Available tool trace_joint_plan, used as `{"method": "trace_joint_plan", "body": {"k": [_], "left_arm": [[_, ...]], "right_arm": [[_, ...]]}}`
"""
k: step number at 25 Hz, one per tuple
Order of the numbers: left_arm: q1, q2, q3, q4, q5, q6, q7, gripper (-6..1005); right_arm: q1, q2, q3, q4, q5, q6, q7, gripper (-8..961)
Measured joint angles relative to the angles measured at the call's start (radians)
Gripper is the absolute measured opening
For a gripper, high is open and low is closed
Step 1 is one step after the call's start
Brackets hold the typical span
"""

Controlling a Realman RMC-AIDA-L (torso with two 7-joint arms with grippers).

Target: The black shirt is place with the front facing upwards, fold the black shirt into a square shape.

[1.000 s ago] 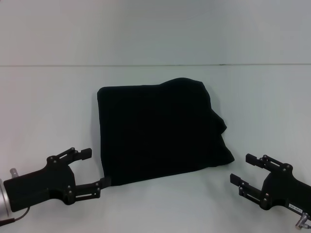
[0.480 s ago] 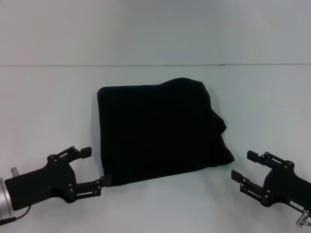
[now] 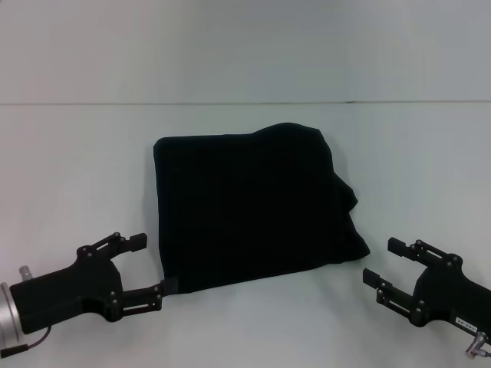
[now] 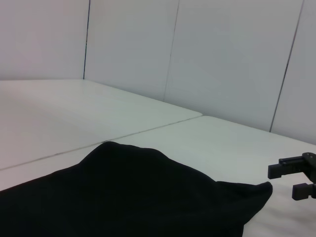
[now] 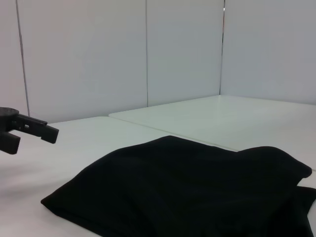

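One black shirt (image 3: 249,211), two open claws

We count one black shirt (image 3: 249,207) on one tabletop (image 3: 77,169), and two tools: the left tool (image 3: 149,266) at seven o'clock, the right tool (image 3: 381,261) at four o'clock.

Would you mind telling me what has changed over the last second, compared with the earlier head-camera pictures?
Very little. The left gripper, open beside the near left corner of the black shirt, has stayed in place. The right gripper, open and clear of the shirt's near right corner, has barely shifted. Nothing was grasped or released. The folded shirt lies on the white table as before.
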Motion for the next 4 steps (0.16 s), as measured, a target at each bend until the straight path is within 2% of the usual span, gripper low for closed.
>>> {"method": "trace_joint_plan", "body": {"k": [4], "left_arm": [[0.000,0.000,0.000,-0.002,0.000,0.000,0.000,952]], "right_arm": [[0.001,0.000,0.000,0.000,0.000,-0.001,0.001,698]]}}
